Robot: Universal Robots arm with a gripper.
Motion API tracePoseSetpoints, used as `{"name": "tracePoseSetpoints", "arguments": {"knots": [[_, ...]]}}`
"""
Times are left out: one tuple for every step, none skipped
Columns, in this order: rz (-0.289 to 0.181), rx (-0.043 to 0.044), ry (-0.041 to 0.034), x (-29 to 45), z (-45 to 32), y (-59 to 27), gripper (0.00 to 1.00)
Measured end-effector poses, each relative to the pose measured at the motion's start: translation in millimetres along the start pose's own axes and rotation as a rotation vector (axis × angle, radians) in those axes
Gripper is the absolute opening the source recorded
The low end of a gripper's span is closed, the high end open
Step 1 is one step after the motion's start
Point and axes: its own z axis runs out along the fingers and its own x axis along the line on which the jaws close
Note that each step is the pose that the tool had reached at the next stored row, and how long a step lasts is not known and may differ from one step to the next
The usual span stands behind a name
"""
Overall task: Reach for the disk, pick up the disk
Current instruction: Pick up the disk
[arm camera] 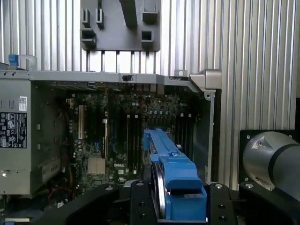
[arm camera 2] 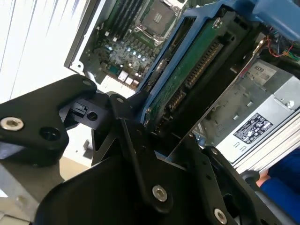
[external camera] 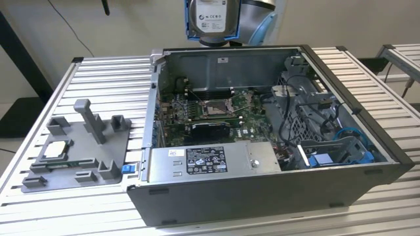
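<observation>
Claw point(arm camera: 176, 202) of black metal links, seen in the first wrist view, is closed down to a narrow gap with a finger point(arm camera: 137, 199) pressed to each side of the disk point(arm camera: 177, 180), a flat silver-grey hard drive framed in a bright blue plastic bracket that shows here edge-on. In the second wrist view the claw point(arm camera 2: 157, 126) clamps the same disk point(arm camera 2: 187, 70) at its end, the green circuit-board underside and the blue frame running away from the fingers. The disk point(external camera: 211, 17) hangs in the air above the dark grey open computer case point(external camera: 262, 196), over the case's far wall in the exterior view, its white label facing out, touching nothing in the case. The grey and blue arm point(external camera: 259, 14) rises just behind it. Inside the case, directly beneath the claw, lies the green motherboard point(external camera: 217, 110) with its square socket. Along the case's near wall sits the boxy silver power supply point(external camera: 210, 160) with a black label. Blue cables point(external camera: 341, 135) curl in the case's corner at the exterior view's right. Outside the case, at the exterior view's left, a grey plastic fixture plate point(external camera: 78, 152) rests with a small square silver chip point(external camera: 56, 149) on it. Case and plate both stand on a table of ribbed aluminium slats point(external camera: 98, 69).
</observation>
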Motion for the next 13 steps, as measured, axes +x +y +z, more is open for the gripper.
{"name": "tracePoseSetpoints", "arguments": {"knots": [[0.000, 0.0000, 0.0000, 0.0, -0.1, -2.2, 0.00], [0.000, 0.0001, -0.0001, 0.0, -0.1, -4.4, 0.00], [0.000, 0.0001, -0.0001, 0.0, -0.1, -6.6, 0.00], [0.000, 0.0000, 0.0000, 0.0, -0.2, -8.9, 0.00], [0.000, 0.0000, 0.0000, 0.0, -0.3, -11.3, 0.00], [0.000, 0.0000, 0.0000, 0.0, -0.4, -13.6, 0.00], [0.000, 0.0000, 0.0000, 0.0, -0.4, -16.0, 0.00], [0.000, 0.0000, -0.0001, 0.0, -0.5, -18.5, 0.00], [0.000, -0.0001, 0.0000, 0.0, -0.6, -20.8, 0.00], [0.000, 0.0000, 0.0000, 0.0, -0.6, -23.0, 0.00], [0.000, 0.0000, -0.0001, 0.0, -0.6, -25.4, 0.00], [0.000, 0.0000, 0.0000, 0.0, -0.7, -27.7, 0.00], [0.000, 0.0000, 0.0000, 0.0, -0.8, -30.2, 0.00]]}}
